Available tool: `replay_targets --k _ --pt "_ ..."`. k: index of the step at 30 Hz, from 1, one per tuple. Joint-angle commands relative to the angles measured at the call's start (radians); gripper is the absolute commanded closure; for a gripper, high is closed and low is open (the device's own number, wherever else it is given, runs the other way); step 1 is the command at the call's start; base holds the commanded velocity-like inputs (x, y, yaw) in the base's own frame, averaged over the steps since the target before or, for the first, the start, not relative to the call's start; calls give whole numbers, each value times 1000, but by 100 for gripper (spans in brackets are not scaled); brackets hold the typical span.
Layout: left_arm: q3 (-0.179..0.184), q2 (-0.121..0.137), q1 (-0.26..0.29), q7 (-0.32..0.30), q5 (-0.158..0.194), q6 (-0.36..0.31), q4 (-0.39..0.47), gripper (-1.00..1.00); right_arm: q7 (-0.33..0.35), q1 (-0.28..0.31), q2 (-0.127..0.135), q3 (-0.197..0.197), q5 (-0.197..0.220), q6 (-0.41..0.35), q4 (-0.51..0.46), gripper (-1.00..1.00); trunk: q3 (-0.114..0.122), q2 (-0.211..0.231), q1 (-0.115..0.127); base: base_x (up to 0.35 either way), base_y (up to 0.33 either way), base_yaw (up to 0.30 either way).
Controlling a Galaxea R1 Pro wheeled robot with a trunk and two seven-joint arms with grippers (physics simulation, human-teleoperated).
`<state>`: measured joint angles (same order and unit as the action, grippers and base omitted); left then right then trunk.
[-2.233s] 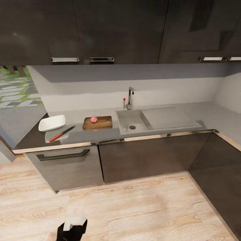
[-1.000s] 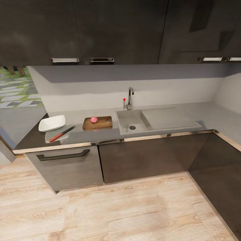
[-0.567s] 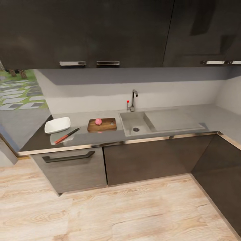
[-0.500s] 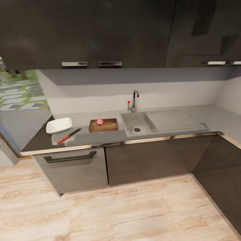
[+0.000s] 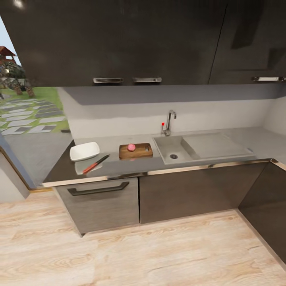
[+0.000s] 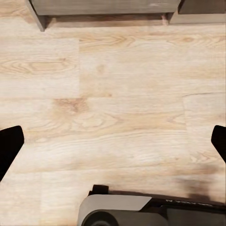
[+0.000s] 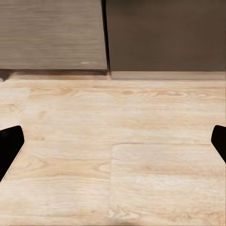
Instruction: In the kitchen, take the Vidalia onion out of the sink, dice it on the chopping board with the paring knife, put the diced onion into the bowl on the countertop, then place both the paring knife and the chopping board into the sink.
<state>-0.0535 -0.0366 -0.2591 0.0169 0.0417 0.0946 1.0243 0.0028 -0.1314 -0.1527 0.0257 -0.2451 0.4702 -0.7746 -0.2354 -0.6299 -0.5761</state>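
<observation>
The pink onion (image 5: 131, 147) sits on the board (image 5: 136, 151) on the grey countertop (image 5: 119, 165), just left of the sink (image 5: 174, 148), with the knife (image 5: 95, 164) and white bowl (image 5: 84, 151) farther left, all well apart from both grippers, whose fingers point at the wood floor (image 5: 143, 254): the left gripper (image 6: 113, 146) and right gripper (image 7: 113, 146) each stand spread wide, holding nothing. Against the earlier head view the whole scene has shifted right and drawn away, so the camera moved, while the things keep their places. Dark cabinets (image 5: 119, 39) hang above the pale backsplash (image 5: 131, 115), with a garden seen at far left.
</observation>
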Motion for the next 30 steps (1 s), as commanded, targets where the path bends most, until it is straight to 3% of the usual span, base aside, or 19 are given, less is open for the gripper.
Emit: replay_targets --k 1,15,30 --pt "0 0 0 1 4 2 0 -100 0 0 -1 -2 -5 1 -2 -100 1 -1 0 21 314 0" --pt "0 1 0 1 22 2 -1 -100 1 0 0 -2 -5 1 -2 -100 23 -1 0 135 314 0" --pt "0 1 0 1 25 4 -5 -100 1 0 1 -1 -5 1 -2 -100 47 -1 0 10 316 0"
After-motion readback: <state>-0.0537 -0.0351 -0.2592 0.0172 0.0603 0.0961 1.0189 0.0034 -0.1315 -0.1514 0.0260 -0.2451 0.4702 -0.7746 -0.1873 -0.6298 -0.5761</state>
